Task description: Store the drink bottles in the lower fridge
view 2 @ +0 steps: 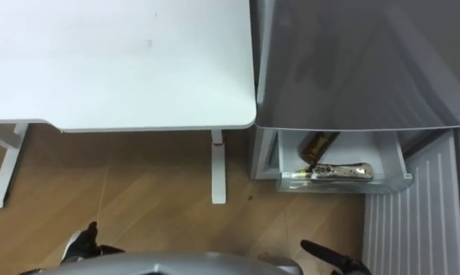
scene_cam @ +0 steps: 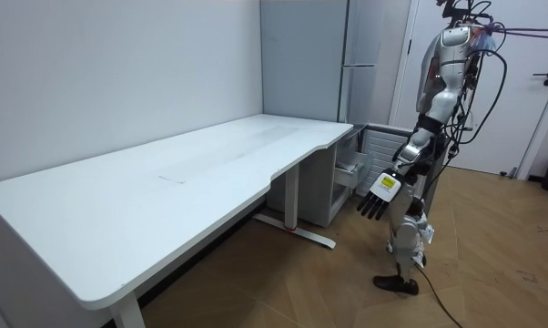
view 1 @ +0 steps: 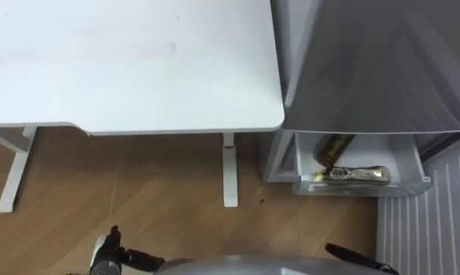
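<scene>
Both drinks [view 1: 357, 175] lay in the open lower drawer [view 1: 417, 169] at 2 o'clock. Left hand [scene_cam: 379, 193] hung released; right hand [view 1: 354, 255] grip could not be determined. Advised: push the drawer in squarely, evenly.

You have no text, number or sign to read here. The two bottles, one lying crosswise [view 1: 358, 175] and a brown one [view 1: 335, 147] behind it, sit in the open fridge drawer [view 1: 402, 186], ahead of the right hand [view 1: 360, 260] and well apart from it. Both carry labels, but the print is too small to make out. In the room view the white tag on the back of the left hand [scene_cam: 380, 194] bears a dark mark that cannot be read either.
</scene>
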